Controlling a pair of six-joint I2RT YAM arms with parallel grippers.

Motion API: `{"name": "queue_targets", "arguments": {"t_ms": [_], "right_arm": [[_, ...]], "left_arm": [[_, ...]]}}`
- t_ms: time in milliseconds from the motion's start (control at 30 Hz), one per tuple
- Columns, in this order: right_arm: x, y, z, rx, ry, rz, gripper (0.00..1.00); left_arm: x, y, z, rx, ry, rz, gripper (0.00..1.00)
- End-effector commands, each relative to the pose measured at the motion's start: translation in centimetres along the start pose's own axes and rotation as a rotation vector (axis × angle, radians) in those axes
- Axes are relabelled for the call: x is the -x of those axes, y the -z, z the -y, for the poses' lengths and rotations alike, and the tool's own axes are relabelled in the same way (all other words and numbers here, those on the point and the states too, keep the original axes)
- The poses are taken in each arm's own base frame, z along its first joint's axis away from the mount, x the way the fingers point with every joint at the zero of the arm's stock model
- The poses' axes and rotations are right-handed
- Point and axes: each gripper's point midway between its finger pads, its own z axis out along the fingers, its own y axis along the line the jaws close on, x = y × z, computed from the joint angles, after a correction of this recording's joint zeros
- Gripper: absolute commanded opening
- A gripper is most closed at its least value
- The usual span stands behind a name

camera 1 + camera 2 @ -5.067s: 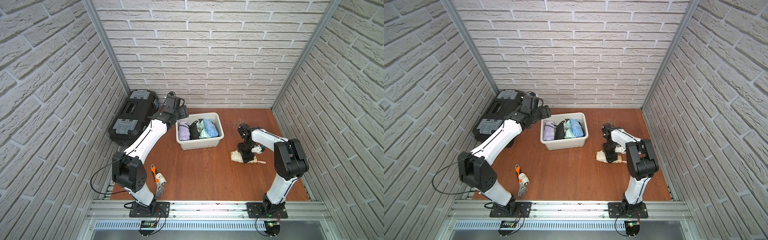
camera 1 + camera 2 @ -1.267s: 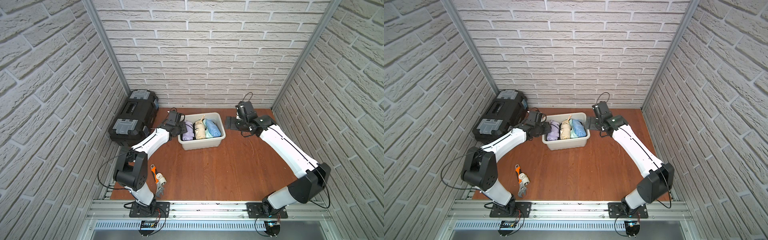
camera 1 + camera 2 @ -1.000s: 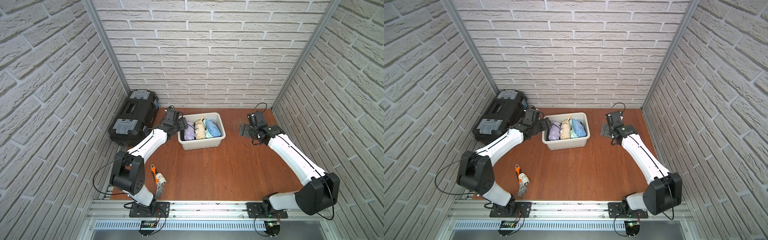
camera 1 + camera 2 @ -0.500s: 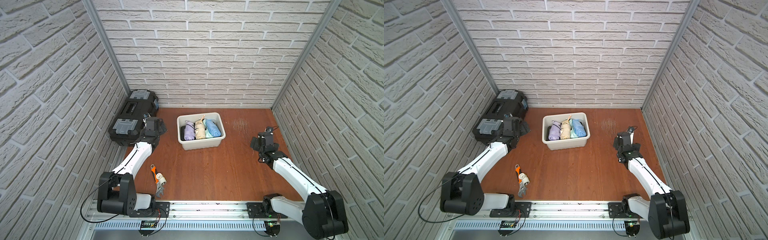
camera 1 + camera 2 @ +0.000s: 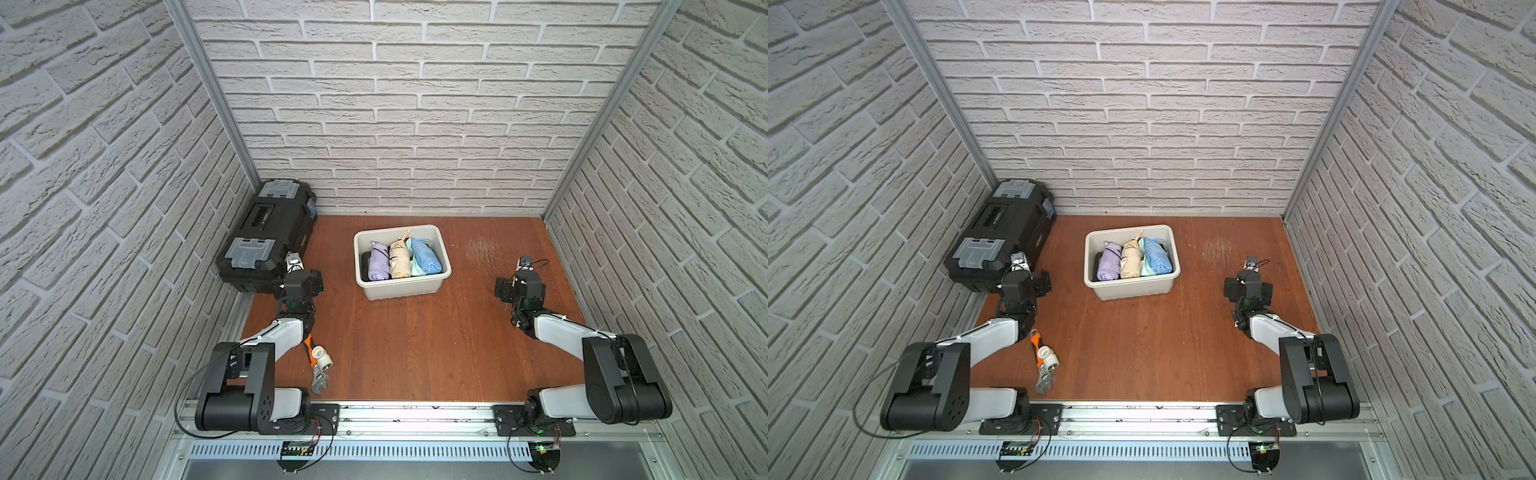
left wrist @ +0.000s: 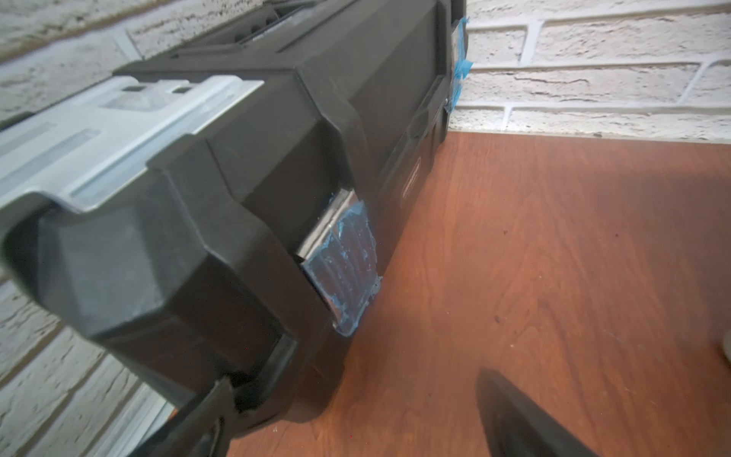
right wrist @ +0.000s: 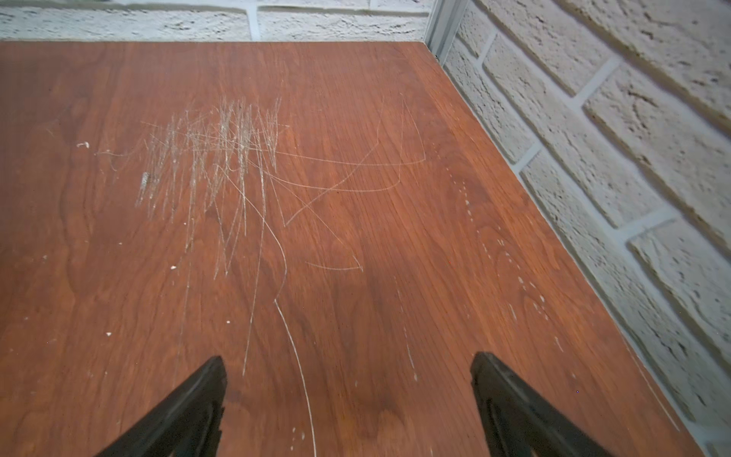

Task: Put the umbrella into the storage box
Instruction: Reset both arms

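Observation:
The storage box (image 5: 444, 249) (image 5: 1173, 249), an off-white lidless tub, stands at the middle back of the wooden floor. Several folded umbrellas lie side by side in it, among them a purple one (image 5: 377, 265), a beige umbrella (image 5: 399, 259) (image 5: 1130, 259) with a wooden handle, and a blue one (image 5: 424, 257). My left gripper (image 5: 298, 283) (image 6: 356, 395) is open and empty, low at the left beside the toolbox. My right gripper (image 5: 519, 286) (image 7: 348, 368) is open and empty over bare scratched floor, to the right of the box. Both are well clear of the box.
A black toolbox (image 5: 268, 235) (image 6: 237, 178) with grey latches lies along the left wall. An orange-handled wrench (image 5: 318, 372) and a white pipe fitting (image 5: 323, 359) lie at the front left next to my left arm. Brick walls close in three sides.
The beige umbrella, earlier on the floor under my right gripper, now lies in the box. Both arms have drawn back from the box toward the front and folded low.

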Motion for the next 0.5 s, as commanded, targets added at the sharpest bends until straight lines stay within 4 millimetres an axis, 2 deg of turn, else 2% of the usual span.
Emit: {"name": "queue_targets", "arguments": {"t_ms": [0, 100, 233, 467], "right_arm": [[2.8, -0.5, -2.1, 0.111, 0.015, 0.116, 0.98], [2.3, -0.7, -3.4, 0.179, 0.048, 0.121, 0.99], [1.5, -0.2, -4.5, 0.252, 0.07, 0.184, 0.98], [1.2, -0.4, -4.5, 0.25, 0.068, 0.181, 0.99]], "left_arm": [[-0.9, -1.5, 0.7, -0.075, 0.005, 0.033, 0.98], [-2.1, -1.8, 1.4, -0.111, 0.003, 0.054, 0.98], [-2.3, -2.0, 1.5, -0.137, 0.014, 0.057, 0.98], [-2.5, -2.3, 1.2, -0.133, 0.029, 0.039, 0.98]]}}
